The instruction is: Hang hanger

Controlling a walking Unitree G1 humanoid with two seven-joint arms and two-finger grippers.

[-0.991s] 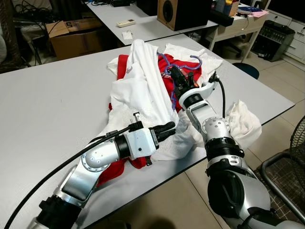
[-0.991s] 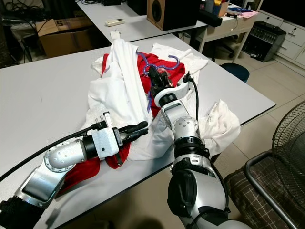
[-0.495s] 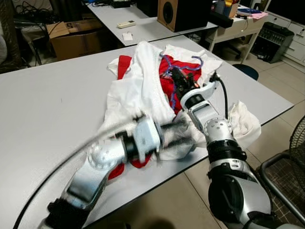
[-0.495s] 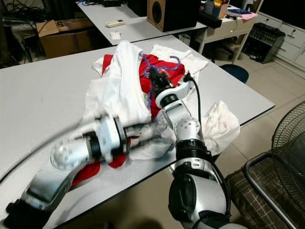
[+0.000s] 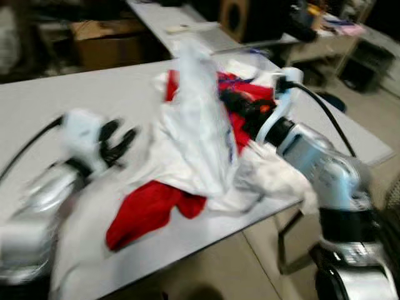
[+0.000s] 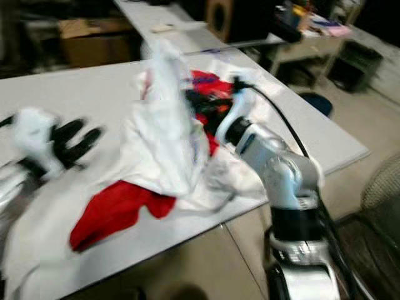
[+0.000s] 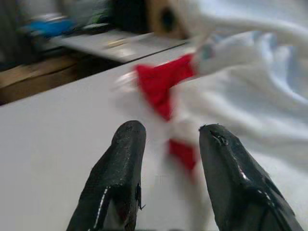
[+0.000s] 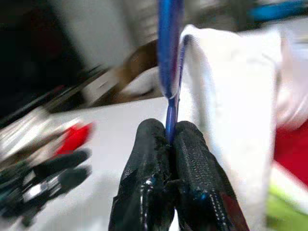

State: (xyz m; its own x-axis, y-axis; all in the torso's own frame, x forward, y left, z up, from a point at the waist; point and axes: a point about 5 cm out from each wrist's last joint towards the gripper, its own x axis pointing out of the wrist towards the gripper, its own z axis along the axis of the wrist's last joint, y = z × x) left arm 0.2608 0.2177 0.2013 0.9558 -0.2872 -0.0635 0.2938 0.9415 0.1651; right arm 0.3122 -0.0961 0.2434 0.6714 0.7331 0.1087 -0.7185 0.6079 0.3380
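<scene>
the right gripper (image 8: 169, 139), its black fingers (image 8: 149, 159) pressed tight together, pinches the thin blue plastic hanger (image 8: 169, 57), whose bar runs straight out and up from the fingertips along their own line; a white cotton garment (image 5: 200, 131) drapes off it, raised in a peak above the grey tabletop (image 5: 56, 87), with a red cloth (image 5: 147, 209) trailing from beneath toward the near edge; the left gripper (image 5: 115, 140) hangs out to the left, well apart from the pile, its two fingers spread and holding nothing, so the right arm is plainly the nearer to the hanger; both head views are heavily smeared, the hanger's hook and far end are buried in white fabric or cut off, and no rail or rod to hang it on can be made out; beyond, a second table and a cardboard box (image 5: 109, 40) are only blurs.
</scene>
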